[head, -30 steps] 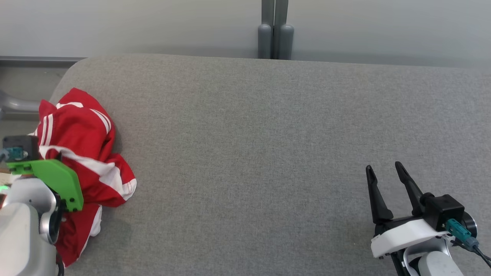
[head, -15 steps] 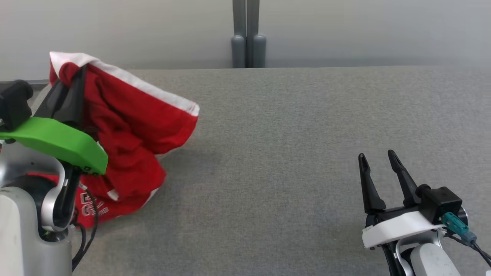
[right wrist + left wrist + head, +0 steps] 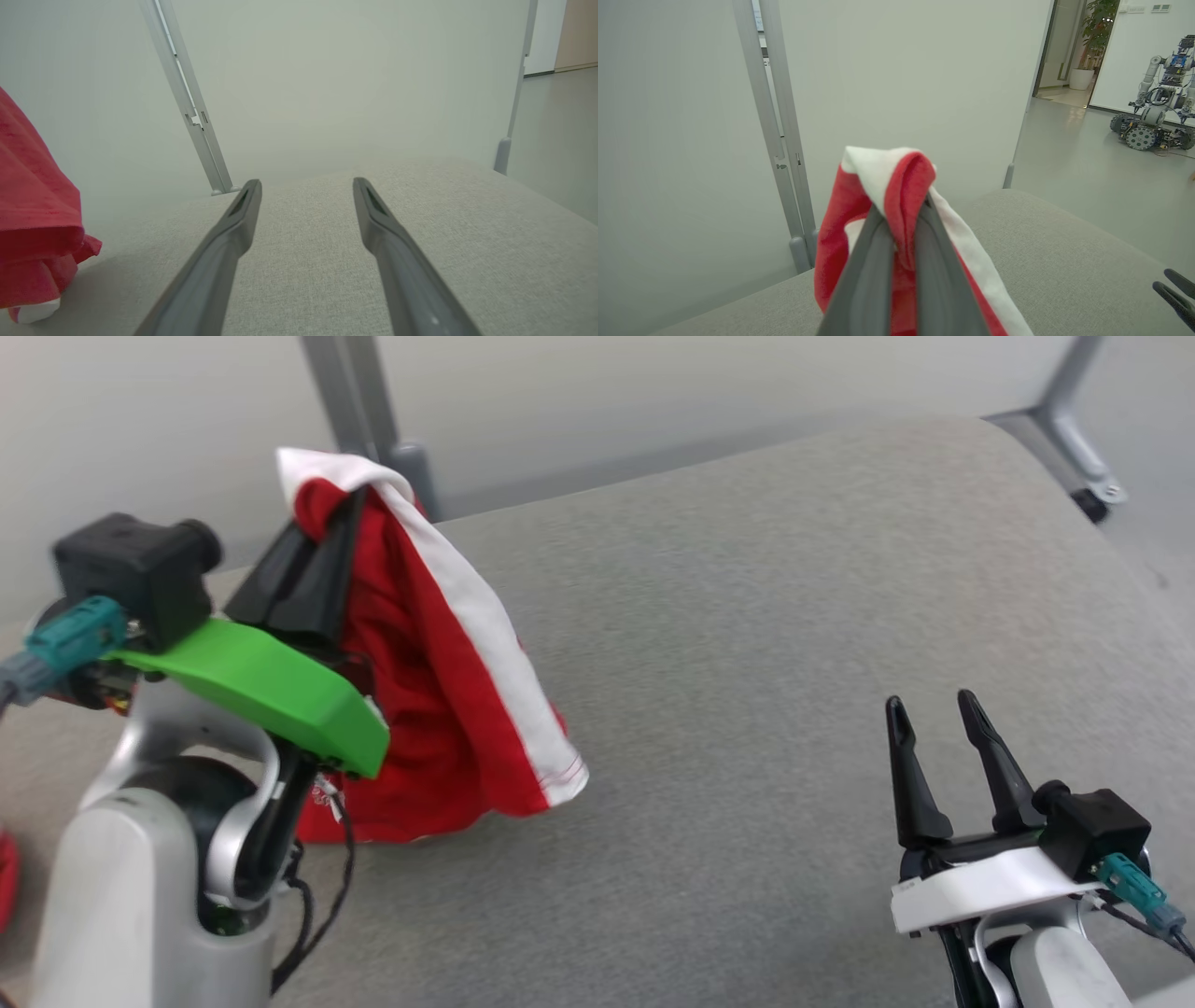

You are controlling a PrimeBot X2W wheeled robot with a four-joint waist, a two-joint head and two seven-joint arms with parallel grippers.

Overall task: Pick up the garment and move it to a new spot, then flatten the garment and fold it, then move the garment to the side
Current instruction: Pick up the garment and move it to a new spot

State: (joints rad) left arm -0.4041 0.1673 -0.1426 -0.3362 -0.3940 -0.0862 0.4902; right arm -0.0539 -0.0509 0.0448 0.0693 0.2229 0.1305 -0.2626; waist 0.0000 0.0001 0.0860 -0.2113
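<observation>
Red garment (image 3: pixel 439 709), surely soft and light, hangs from the left hand (image 3: pixel 336 518), clamped on its white edge; right hand (image 3: pixel 932 702) is apart, empty. Corners seem best for flattening.

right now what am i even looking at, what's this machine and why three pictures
It is a two-armed robot. One picture looks down from its head; the other two come from cameras on its wrists, looking along each arm's two dark fingers. Before it is a grey padded surface. The left gripper has its jaws shut on a red and white garment, held up so it hangs, lower end apparently touching the surface. The right gripper is open and holds nothing.
</observation>
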